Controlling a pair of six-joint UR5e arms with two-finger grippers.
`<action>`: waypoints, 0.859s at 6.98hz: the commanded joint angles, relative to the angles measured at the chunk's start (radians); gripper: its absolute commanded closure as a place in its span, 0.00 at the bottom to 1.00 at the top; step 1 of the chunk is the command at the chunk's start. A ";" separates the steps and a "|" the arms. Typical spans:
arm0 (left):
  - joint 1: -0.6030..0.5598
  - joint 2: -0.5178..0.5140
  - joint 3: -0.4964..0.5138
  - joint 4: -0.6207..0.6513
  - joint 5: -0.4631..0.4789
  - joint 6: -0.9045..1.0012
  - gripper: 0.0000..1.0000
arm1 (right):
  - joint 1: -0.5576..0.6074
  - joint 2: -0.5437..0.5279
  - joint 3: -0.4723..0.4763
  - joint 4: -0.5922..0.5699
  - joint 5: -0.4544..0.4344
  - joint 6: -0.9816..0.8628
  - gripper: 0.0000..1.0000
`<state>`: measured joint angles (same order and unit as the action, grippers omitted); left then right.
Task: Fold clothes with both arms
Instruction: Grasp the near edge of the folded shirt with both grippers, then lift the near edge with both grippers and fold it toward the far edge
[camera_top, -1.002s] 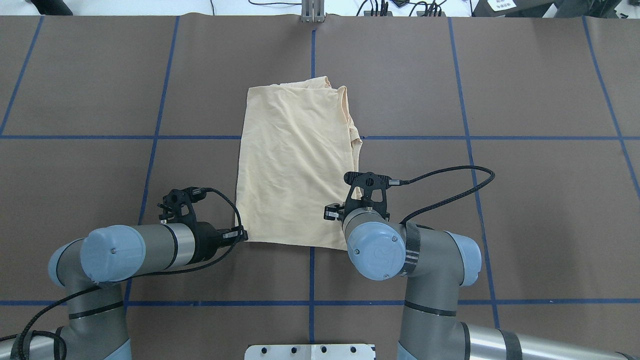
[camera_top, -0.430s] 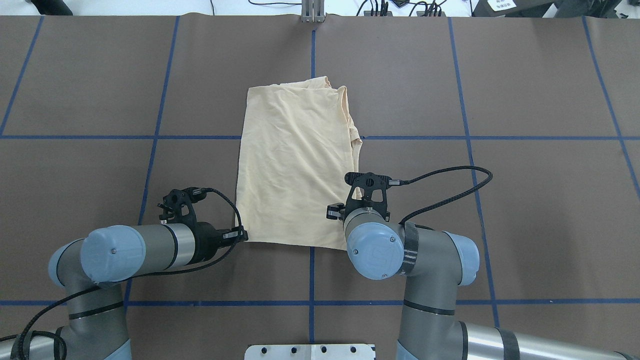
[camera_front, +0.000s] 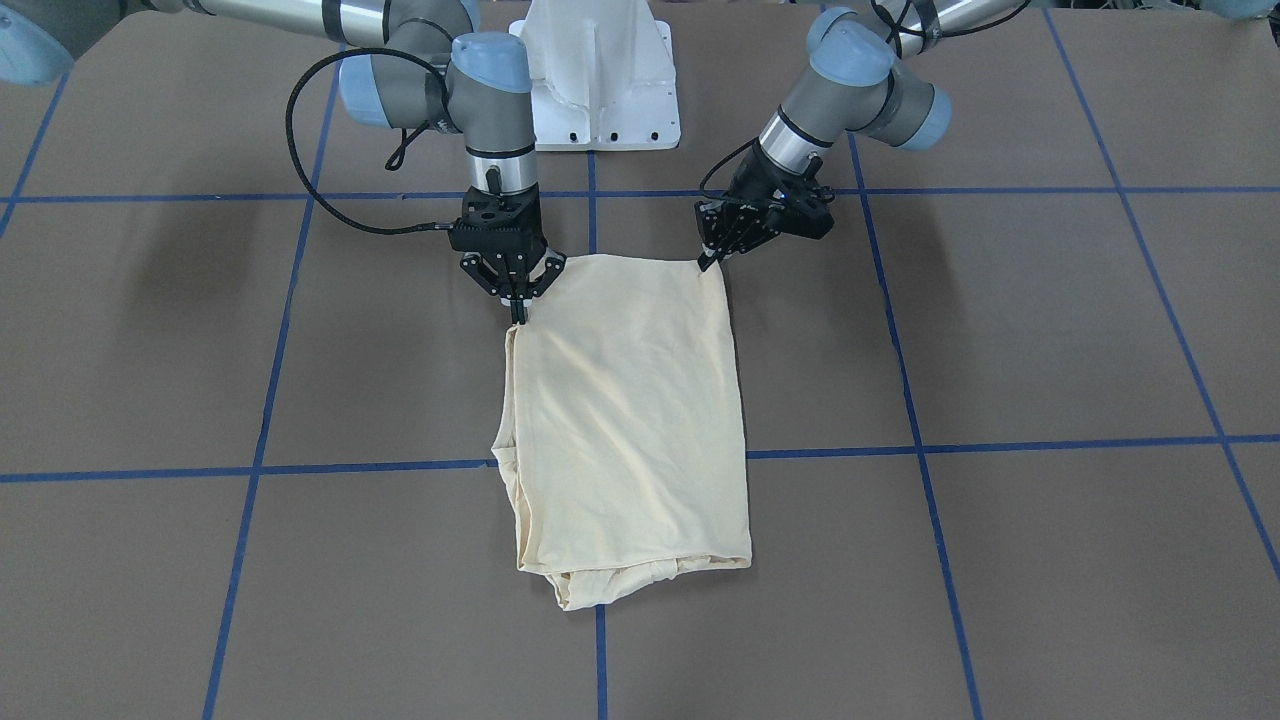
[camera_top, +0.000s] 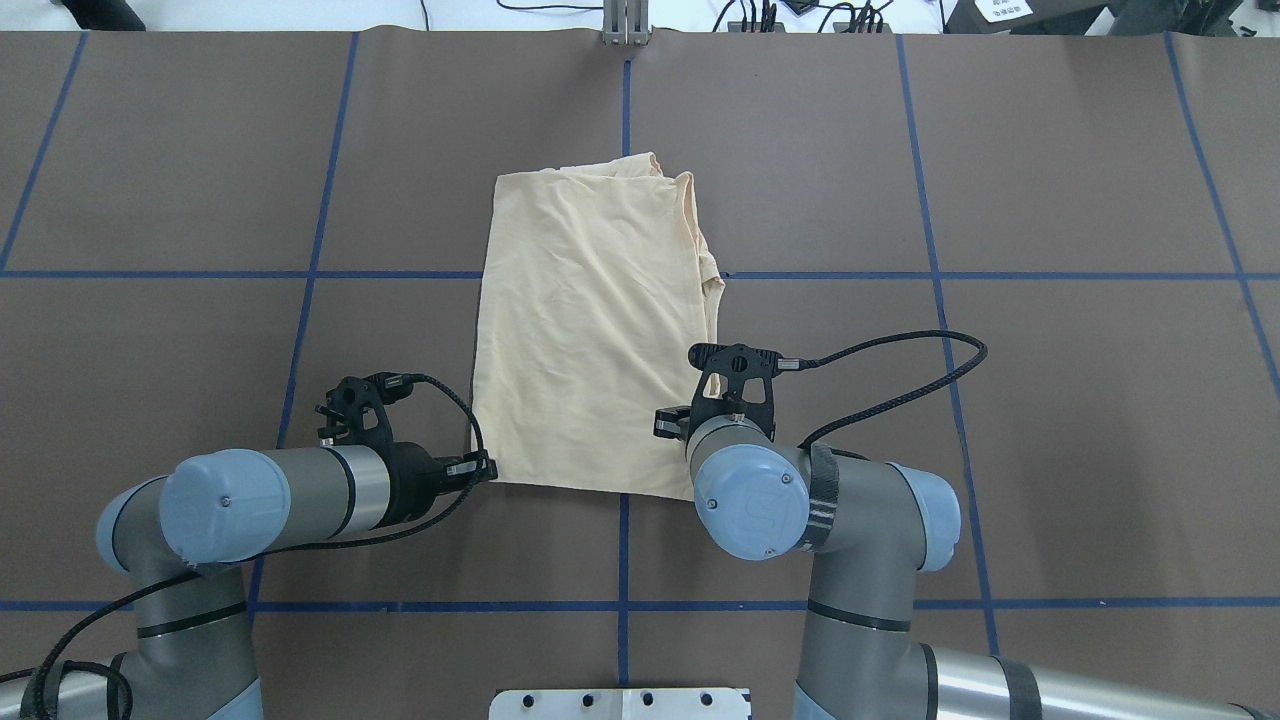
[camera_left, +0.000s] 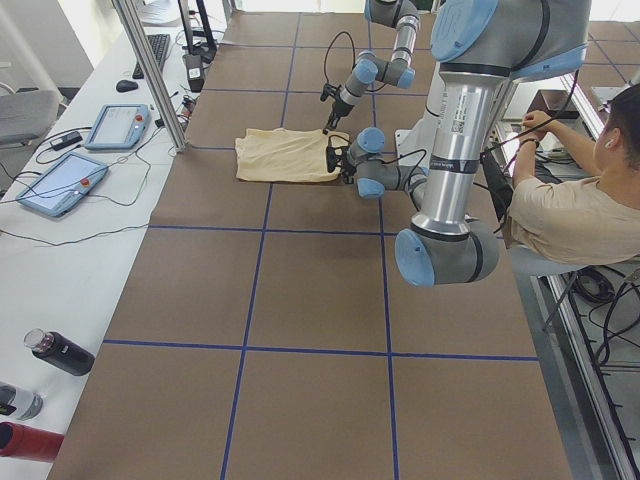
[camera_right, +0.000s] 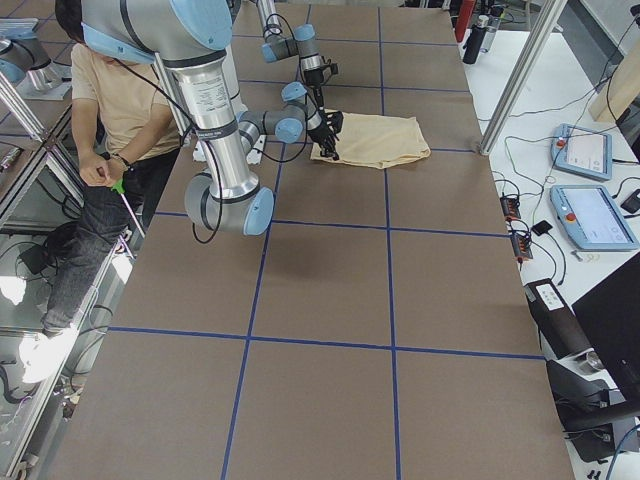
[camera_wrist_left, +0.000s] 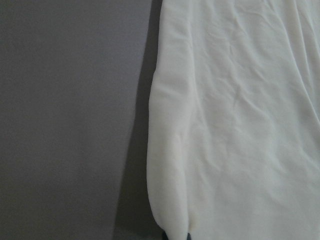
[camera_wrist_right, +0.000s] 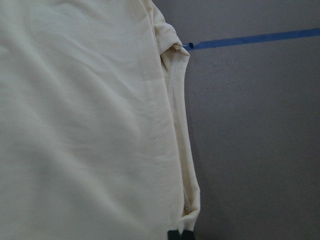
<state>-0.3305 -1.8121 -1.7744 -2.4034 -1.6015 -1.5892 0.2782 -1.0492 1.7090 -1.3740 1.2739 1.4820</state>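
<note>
The clothes, one pale cream-yellow shirt (camera_front: 630, 400) (camera_top: 590, 330), lie folded into a tall rectangle in the middle of the brown table, plain side up. My left gripper (camera_front: 711, 263) (camera_top: 488, 468) is shut on the shirt's near corner on my left side, and the cloth pinches into its tips in the left wrist view (camera_wrist_left: 176, 236). My right gripper (camera_front: 517, 312) is shut on the opposite near corner, by a doubled seam edge (camera_wrist_right: 180, 235). In the overhead view that gripper shows just beyond the right wrist. Both grippers sit low at the table surface.
The white pedestal base (camera_front: 600, 90) stands behind the grippers. Blue tape lines (camera_top: 625, 100) grid the table. A seated person (camera_left: 570, 210) is beside the robot. Control tablets (camera_left: 60, 185) and bottles (camera_left: 60, 352) lie on the white side bench by a metal post (camera_left: 150, 70).
The right wrist has shifted very slightly. The shirt and the left arm look the same.
</note>
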 joint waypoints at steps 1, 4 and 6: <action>-0.001 0.042 -0.096 0.001 0.000 0.000 1.00 | -0.005 -0.018 0.071 -0.004 0.004 -0.002 1.00; 0.100 0.184 -0.328 0.007 0.014 -0.067 1.00 | -0.143 -0.193 0.333 -0.014 -0.068 0.001 1.00; 0.146 0.224 -0.411 0.030 0.048 -0.078 1.00 | -0.181 -0.265 0.424 -0.013 -0.074 0.004 1.00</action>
<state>-0.2047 -1.6071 -2.1392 -2.3904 -1.5643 -1.6587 0.1180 -1.2768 2.0816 -1.3870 1.2064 1.4853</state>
